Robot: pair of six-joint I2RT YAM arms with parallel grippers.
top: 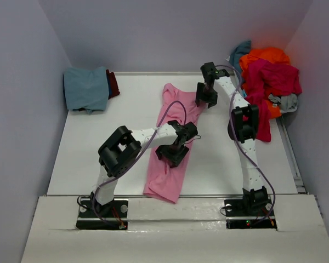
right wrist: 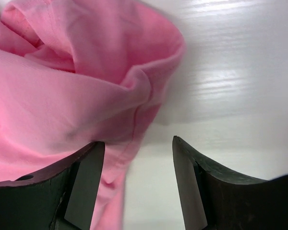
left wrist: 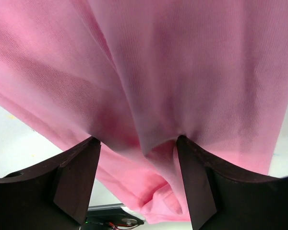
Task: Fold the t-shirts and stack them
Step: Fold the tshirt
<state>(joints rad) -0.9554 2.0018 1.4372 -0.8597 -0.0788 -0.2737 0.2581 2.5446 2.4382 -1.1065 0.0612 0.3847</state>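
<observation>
**STEP IN HAND: SPREADING THE PINK T-SHIRT FOR ITS FOLD**

1. Finished stack. Far to the left of my left pincer (top: 171,155), a dusty blue t-shirt (top: 86,87) lies folded into a flat, soft-edged block at the table's (top: 98,153) back corner. A dark red cloth (top: 113,83) shows at its right side. I judge this to be the stacking place.

2. Left pincer. My jaws stand apart and grip nothing. Directly beneath them lies the pink t-shirt (left wrist: 182,72), a fine-ribbed matte knit. One raised crease runs up between my fingers (left wrist: 77,177), unpinched.

3. Work piece. The pink t-shirt lies on the table between my two pincers as a long, narrow, rumpled strip. Its near end reaches the table's front edge.

4. Right pincer (top: 206,102). These jaws are also apart and hold nothing. A rolled, stitched edge of the shirt, probably a sleeve, bulges just inside my left finger (right wrist: 81,187). Under my right finger there is only bare, glossy white table.

5. Waiting pile. To the right of my right pincer, crumpled orange (top: 266,56), crimson-magenta (top: 271,79), teal (top: 240,52) and grey (top: 285,101) t-shirts are heaped together.

6. Next move, as I judge it: each pincer closes on one cloth edge, then both pull outward to flatten the strip. The limp knit will sag and bunch, so pinch a single layer.
</observation>
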